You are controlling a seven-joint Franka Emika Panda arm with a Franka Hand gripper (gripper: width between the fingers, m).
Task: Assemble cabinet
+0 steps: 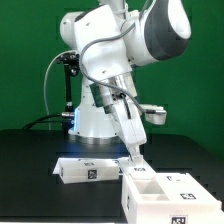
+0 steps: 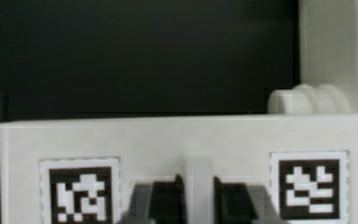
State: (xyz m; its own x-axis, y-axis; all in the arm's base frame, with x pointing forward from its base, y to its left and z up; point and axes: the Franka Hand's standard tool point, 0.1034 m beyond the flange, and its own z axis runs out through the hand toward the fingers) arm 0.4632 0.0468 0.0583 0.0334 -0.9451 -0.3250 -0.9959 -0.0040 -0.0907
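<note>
Nearest me in the exterior view sits the cabinet box (image 1: 140,205), one half still open upward, its long axis running toward the exterior view's right. Just behind its corner hangs the gripper (image 1: 133,157); in the wrist view its fingers (image 2: 158,200) stand narrow, with a thin slit between them and a thin white piece held. Farther back, toward the exterior view's left, a flat panel (image 1: 88,171) lies on the table (image 1: 30,180), long axis across the view, apart from the box. I judge assembly barely begun: only one panel is on the box yet, so most of the fitting remains
</note>
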